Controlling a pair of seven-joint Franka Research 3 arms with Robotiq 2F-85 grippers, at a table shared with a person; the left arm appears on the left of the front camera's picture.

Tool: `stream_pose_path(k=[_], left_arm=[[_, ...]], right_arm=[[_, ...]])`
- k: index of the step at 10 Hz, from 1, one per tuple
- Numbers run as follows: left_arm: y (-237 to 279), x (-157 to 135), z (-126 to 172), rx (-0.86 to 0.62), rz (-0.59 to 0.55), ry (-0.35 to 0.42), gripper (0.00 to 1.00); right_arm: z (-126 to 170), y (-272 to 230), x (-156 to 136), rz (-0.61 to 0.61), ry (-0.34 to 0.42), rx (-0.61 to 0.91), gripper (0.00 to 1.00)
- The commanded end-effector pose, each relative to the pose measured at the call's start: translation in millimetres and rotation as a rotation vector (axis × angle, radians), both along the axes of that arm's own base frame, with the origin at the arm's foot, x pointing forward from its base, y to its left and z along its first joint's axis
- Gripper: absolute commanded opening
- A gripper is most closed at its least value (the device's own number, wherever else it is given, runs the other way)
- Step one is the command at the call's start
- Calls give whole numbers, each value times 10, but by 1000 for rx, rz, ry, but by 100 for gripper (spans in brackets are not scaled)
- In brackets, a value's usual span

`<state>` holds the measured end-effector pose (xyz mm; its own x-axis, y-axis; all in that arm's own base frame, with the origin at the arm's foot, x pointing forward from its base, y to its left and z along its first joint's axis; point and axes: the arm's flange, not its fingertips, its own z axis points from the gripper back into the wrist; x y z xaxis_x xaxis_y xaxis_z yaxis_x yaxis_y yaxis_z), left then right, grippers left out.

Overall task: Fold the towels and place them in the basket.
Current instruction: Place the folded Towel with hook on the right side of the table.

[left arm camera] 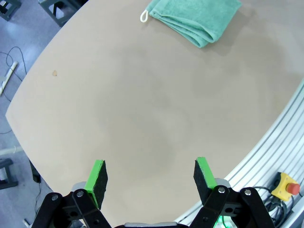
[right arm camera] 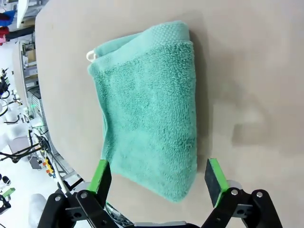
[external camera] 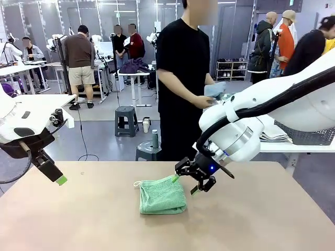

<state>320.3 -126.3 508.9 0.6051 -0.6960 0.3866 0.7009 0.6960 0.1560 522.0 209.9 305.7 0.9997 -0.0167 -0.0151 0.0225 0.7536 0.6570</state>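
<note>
Green towel [external camera: 163, 195] lies folded mid-counter [external camera: 78, 219], its loop at the far corner toward the left arm.

Right claw [external camera: 184, 185] is spread wide and holds nothing. It sits low over the towel's far right corner. In the wrist view its pads [right arm camera: 101, 176] straddle one short edge of the fold. Can't tell whether they touch the cloth yet.

Left claw [left arm camera: 149, 175] is also spread and holding nothing, above bare counter and well apart from the towel.

Basket [external camera: 309, 137] is on a side table off to the right, mostly hidden behind the right arm. The person [external camera: 183, 78] at the far side holds the blue-grey towel [external camera: 215, 90].

My read: fold looks done, next is pick and carry to the basket.

Risks:
- The layered edges are open on the left arm's side. A shallow pinch takes only the top layer and the fold peels open on lift.
- A grip at one corner or edge lets the rest hang, so it droops, unfolds and may snag the basket rim.
- If the claw comes down too hard, the pads hit the counter and shove the towel instead of closing on it. Terry slides and bunches easily.
- The basket is outboard and behind the arm, so the carry is a long swing with a poor view of the drop. The towel could land on the rim or the side table.
- The person stands near that path, so there's a contact risk if they lean in with the second towel.
</note>
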Motion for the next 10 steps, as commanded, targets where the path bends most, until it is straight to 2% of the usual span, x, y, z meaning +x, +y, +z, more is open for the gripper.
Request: stream_pose_path(k=[1, 6, 7, 8, 9, 10], left_arm=[[-7, 21, -7, -4, -3, -10, 92], [-7, 21, -7, -4, -3, -10, 92], [-7, 21, -7, -4, -3, -10, 92], [-7, 21, -7, -4, -3, -10, 92], [-7, 21, -7, -4, -3, -10, 92], [-7, 21, -7, -4, -3, -10, 92]], right_arm=[[-203, 44, 27, -6, -6, 41, 100], [-421, 235, 99, -19, 28, 93, 100], [-436, 262, 100, -15, 26, 85, 89], [-431, 278, 110, -15, 13, 82, 49], [-424, 289, 117, -23, 6, 83, 31], [-426, 308, 113, -18, 4, 71, 0]])
